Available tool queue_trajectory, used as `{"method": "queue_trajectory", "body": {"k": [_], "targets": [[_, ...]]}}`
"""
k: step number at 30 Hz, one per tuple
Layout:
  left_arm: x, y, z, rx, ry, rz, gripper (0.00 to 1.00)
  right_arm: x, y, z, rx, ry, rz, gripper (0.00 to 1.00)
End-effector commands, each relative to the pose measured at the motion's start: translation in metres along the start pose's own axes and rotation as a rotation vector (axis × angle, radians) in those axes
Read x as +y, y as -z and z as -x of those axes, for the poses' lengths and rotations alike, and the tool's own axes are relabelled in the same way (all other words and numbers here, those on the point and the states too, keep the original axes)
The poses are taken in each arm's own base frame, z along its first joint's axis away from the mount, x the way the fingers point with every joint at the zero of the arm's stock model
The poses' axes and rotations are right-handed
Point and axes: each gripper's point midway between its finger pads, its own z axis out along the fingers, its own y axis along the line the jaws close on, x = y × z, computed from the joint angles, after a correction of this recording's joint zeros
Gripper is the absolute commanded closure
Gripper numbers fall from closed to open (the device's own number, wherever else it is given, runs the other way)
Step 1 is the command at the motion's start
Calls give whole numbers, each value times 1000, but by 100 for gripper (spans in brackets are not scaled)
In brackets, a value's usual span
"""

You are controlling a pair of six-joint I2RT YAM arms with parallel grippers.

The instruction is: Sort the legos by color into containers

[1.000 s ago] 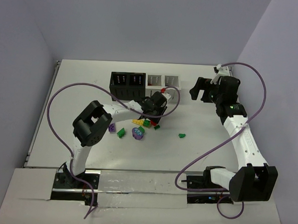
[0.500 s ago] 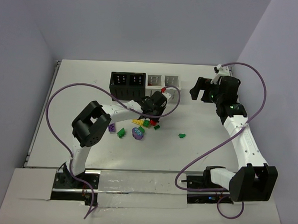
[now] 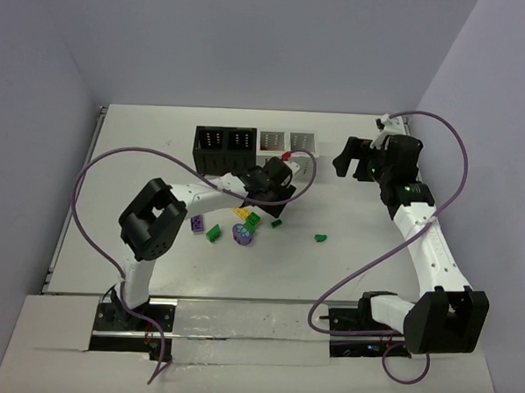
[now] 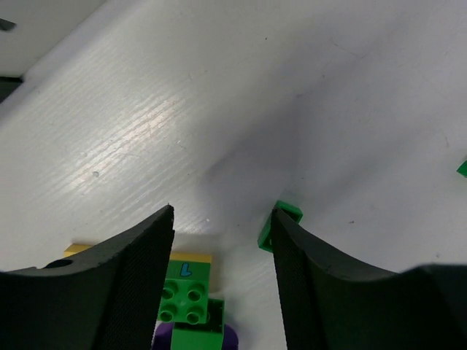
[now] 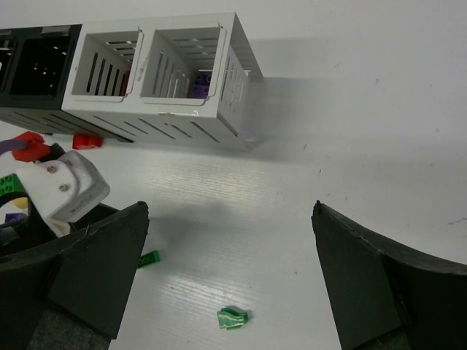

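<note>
White table (image 4: 292, 87), left tool (image 4: 223, 213) half-open (empty)

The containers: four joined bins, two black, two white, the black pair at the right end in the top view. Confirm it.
No. The top external view shows the black pair at the left end; the white pair is at the right. The rest stands.

White containers (image 5: 182, 124), green lego (image 4: 187, 293)

Open table (image 3: 341, 201) right of legos (image 3: 243, 234); containers (image 3: 223, 150) block rear
</note>
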Motion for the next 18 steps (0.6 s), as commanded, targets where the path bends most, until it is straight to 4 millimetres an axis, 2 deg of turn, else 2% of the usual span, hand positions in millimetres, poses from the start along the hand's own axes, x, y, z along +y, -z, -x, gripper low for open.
{"method": "queue_trajectory", "body": {"k": [1, 4, 6, 7, 8, 14, 18], "targets": [[21, 41, 36, -123, 8, 37, 34, 3, 10, 14, -67, 8, 13, 0], [58, 58, 47, -210, 74, 123, 36, 4, 11, 14, -73, 1, 16, 0], [81, 72, 51, -298, 129, 160, 31, 5, 10, 13, -75, -9, 18, 0], [81, 83, 58, -329, 135, 155, 30, 5, 10, 14, -76, -8, 18, 0], [90, 89, 58, -380, 173, 169, 15, 5, 10, 13, -77, -11, 23, 0], [110, 79, 43, -388, 316, 287, 1, 3, 9, 14, -75, -13, 10, 0], [119, 67, 36, -408, 335, 333, 1, 3, 11, 18, -84, -9, 5, 0]]}}
